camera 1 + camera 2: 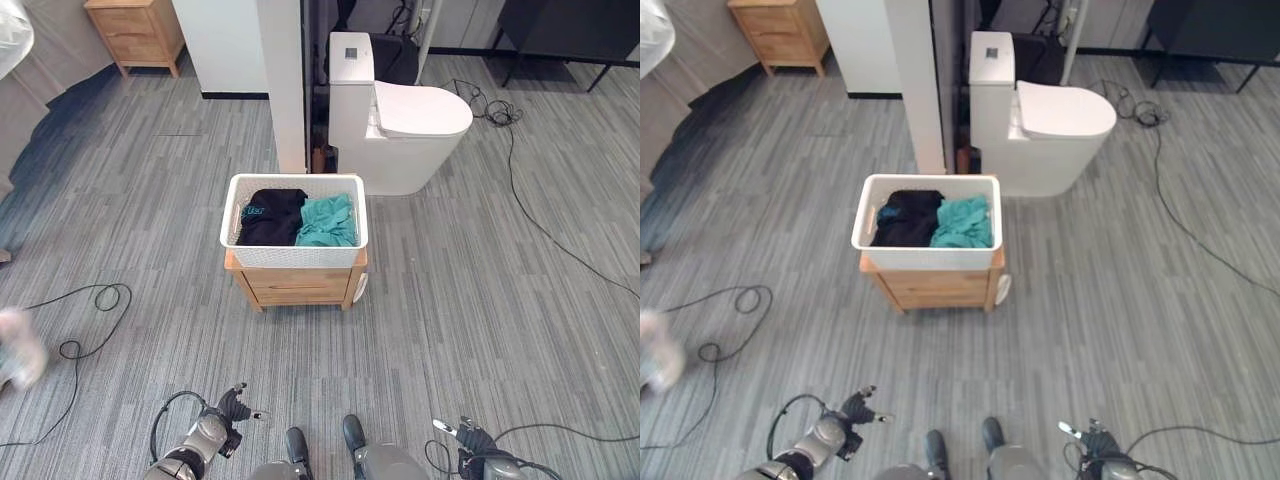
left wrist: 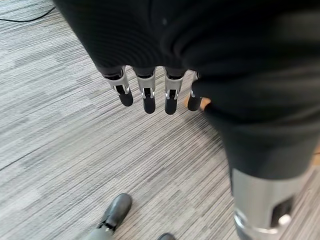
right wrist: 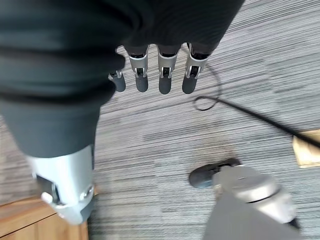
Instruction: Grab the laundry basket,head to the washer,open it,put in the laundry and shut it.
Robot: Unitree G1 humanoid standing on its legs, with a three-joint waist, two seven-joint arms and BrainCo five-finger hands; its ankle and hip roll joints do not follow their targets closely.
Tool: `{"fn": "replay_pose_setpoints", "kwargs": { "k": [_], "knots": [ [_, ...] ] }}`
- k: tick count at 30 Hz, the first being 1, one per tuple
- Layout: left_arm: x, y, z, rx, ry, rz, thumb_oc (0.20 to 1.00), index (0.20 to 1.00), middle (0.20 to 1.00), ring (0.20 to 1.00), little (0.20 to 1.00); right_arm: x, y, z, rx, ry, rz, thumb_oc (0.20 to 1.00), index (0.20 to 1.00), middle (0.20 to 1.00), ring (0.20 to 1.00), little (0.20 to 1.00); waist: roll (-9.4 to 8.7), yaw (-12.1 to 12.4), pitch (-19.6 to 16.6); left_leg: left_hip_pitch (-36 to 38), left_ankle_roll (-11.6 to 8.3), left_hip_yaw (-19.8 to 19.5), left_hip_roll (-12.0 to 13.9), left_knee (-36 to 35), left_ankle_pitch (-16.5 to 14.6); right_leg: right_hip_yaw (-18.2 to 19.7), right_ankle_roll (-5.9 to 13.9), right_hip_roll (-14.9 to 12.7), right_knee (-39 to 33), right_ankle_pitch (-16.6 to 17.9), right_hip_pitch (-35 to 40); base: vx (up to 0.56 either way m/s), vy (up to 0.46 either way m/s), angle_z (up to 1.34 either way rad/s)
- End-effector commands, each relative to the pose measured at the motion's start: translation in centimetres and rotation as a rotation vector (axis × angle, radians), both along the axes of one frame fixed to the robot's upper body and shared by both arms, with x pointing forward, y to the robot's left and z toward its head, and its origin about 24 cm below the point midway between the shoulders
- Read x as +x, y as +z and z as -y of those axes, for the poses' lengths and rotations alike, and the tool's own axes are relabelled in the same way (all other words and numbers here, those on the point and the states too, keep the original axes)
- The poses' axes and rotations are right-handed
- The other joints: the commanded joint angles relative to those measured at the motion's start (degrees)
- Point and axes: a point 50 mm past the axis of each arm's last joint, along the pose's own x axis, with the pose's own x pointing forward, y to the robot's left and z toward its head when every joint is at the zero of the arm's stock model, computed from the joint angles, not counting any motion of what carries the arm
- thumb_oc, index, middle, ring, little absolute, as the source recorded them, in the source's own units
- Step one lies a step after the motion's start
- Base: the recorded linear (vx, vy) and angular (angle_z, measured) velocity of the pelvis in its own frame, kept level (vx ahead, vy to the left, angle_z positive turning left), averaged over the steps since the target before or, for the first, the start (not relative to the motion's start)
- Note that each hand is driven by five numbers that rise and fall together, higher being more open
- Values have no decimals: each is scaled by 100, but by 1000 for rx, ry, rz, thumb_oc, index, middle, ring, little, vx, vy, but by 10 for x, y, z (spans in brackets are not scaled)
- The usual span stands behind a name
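We see the laundry basket point(image 1: 294, 222), a white rectangular tub of perforated plastic with a smooth rolled rim, sitting on top of a small wooden cabinet point(image 1: 297, 283) of pale grained timber with a drawer front. Inside the basket lie two crumpled garments side by side: a black garment point(image 1: 271, 216) with a small light print toward the robot's left, and a teal garment point(image 1: 327, 221) bunched in soft folds toward its right.

Just behind the basket we find a white square pillar point(image 1: 283, 80), and beside that a glossy white toilet point(image 1: 400, 122) with a boxy tank and a rounded, closed lid. Farther off, at the upper left, stands a second wooden nightstand point(image 1: 138, 32). The floor point(image 1: 480, 300) is covered in grey striped carpet planks with a fine linear weave.

Both of our hands hang low, well apart from the basket and touching nothing. The left hand point(image 2: 150, 90) shows its silver, dark-tipped fingers point(image 2: 148, 97) hanging straight and relaxed below the dark ribbed cover, above bare carpet. The right hand point(image 3: 160, 70) looks the same, its fingers point(image 3: 165, 80) extended in an even row and empty, with a thin black cord point(image 3: 250, 115) lying on the carpet past them.
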Motion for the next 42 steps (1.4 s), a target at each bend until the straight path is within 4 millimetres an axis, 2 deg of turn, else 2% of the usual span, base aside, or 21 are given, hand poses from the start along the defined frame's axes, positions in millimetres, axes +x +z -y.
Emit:
{"fn": "replay_pose_setpoints", "kwargs": {
  "k": [1,4,5,8,10,12,14,15,17,20,22,23,25,26,28,31,33,34,38,40,42],
  "knots": [
    [-1,0,0,26,-51,-12,1000,1000,1000,1000,1000,-10,-1,6,-23,28,-27,1000,1000,1000,1000,1000,-23,-137,-57,75,-30,-350,-143,804,-703,-322,589,-338,1063,79,-376,120,58,-4],
    [0,0,-2,33,-55,-16,1000,1000,1000,1000,1000,-17,-1,10,-30,25,-40,1000,1000,1000,1000,1000,-8,-327,-15,401,-74,-478,-264,638,-771,-530,493,-218,234,157,-788,305,26,-5],
    [2,1,-4,35,-40,-9,1000,1000,1000,1000,1000,-19,0,12,-40,14,-29,1000,1000,1000,1000,1000,-94,-397,-12,615,-144,-504,-379,649,-897,-740,499,-390,-520,414,-1078,353,-44,-4],
    [-3,-1,-3,-1,12,-16,1000,1000,1000,1000,1000,-27,1,15,-41,-1,-19,1000,1000,1000,1000,1000,-44,-602,-19,967,-310,-779,-293,816,-1026,-968,506,-418,-949,568,-1112,444,-112,26],
    [-8,-5,1,2,-12,-37,1000,1000,1000,1000,1000,-43,0,19,-41,-16,-44,1000,1000,1000,1000,1000,-43,-752,-159,1067,-390,-1032,-304,982,-1011,-445,365,-206,-683,567,-923,450,-155,43],
    [-8,-5,3,-1,-17,-40,1000,1000,1000,1000,1000,-48,0,22,-45,-28,-54,1000,1000,1000,1000,1000,-29,-776,-179,1077,-431,-1106,-293,1091,-997,-436,296,-158,-640,568,-872,224,-98,125],
    [-12,-8,8,-18,-25,-55,1000,1000,1000,1000,1000,-59,1,30,-61,-37,-82,1000,1000,1000,1000,1000,27,-792,-271,996,-644,-1264,-209,1653,-666,-535,128,-81,-596,484,-657,328,-194,95],
    [-9,-7,10,-19,-37,-44,1000,1000,1000,1000,1000,-57,4,37,-74,-22,-84,1000,1000,1000,1000,1000,11,-745,-262,688,-910,-1410,-160,2496,-50,-554,-18,-52,-707,427,-411,337,-263,40],
    [0,-2,11,-25,-38,-9,1000,1000,1000,1000,1000,-51,7,39,-82,0,-65,1000,1000,1000,1000,1000,-98,-643,-198,211,-1106,-1495,-132,3400,463,-549,-167,-88,-816,307,-117,249,-244,35],
    [10,5,6,-25,-1,41,1000,1000,1000,1000,1000,-38,12,40,-94,40,-15,1000,1000,1000,1000,1000,-302,-474,-41,-270,-1097,-1507,-213,4428,609,-465,-311,-138,-785,174,102,156,-172,-9],
    [16,9,3,-12,4,63,1000,1000,1000,1000,1000,-37,15,42,-106,49,-8,1000,1000,1000,1000,1000,-350,-421,-13,-581,-970,-1279,68,3982,520,-461,-314,-195,-825,93,227,172,-59,-8],
    [18,10,3,-5,-5,72,1000,1000,1000,1000,1000,-38,15,43,-113,42,-4,1000,1000,1000,1000,1000,-348,-426,3,-677,-905,-1035,424,3323,343,-502,-252,-277,-881,11,329,209,55,11],
    [23,13,2,16,-22,89,1000,1000,1000,1000,1000,-37,16,47,-130,36,-4,1000,1000,1000,1000,1000,-295,-386,1,-621,-877,-899,762,2073,170,-526,-141,-379,-906,-139,374,196,177,24],
    [25,14,1,33,-32,96,1000,1000,1000,1000,1000,-34,18,49,-148,51,-2,1000,1000,1000,1000,1000,-228,-317,-3,-694,-908,-1070,890,1247,243,-467,-67,-389,-880,-240,381,194,241,30],
    [29,17,2,41,-40,110,1000,1000,1000,1000,1000,-32,19,51,-182,89,-13,1000,1000,1000,1000,1000,-86,-240,-16,-870,-1048,-1320,1146,618,682,-426,-6,-450,-814,-356,442,214,244,0],
    [28,16,1,38,-44,106,1000,1000,1000,1000,1000,-28,22,55,-210,135,-28,1000,1000,1000,1000,1000,-63,-280,-58,-800,-1079,-1134,1157,943,470,-353,69,-601,-718,-466,522,181,192,-42],
    [29,16,5,47,-70,102,1000,1000,1000,1000,1000,-28,20,52,-215,131,-32,1000,1000,1000,1000,1000,-55,-304,-69,-728,-1026,-967,961,1063,257,-342,182,-799,-736,-343,590,197,250,-53],
    [28,16,4,49,-85,101,1000,1000,1000,1000,1000,-27,20,52,-202,121,-18,1000,1000,1000,1000,1000,-81,-302,-98,-670,-886,-904,732,1081,31,-176,324,-1001,-843,-181,604,156,279,-15],
    [29,18,-3,65,-83,109,1000,1000,1000,1000,1000,-14,22,46,-179,109,30,1000,1000,1000,1000,1000,-85,-273,-70,-583,-730,-647,605,943,-63,37,466,-1141,-794,-25,420,78,228,-33],
    [28,19,-11,78,-48,113,1000,1000,1000,1000,1000,8,25,37,-183,137,79,1000,1000,1000,1000,1000,-135,-211,-35,-496,-662,-401,566,856,-156,-12,579,-1202,-717,215,178,27,203,-48],
    [22,18,-20,74,18,112,1000,1000,1000,1000,1000,27,30,29,-178,156,144,1000,1000,1000,1000,1000,-176,-95,-17,-446,-638,-181,618,919,-256,-644,629,-1265,-636,405,-75,-1,102,-106]
  ]
}}
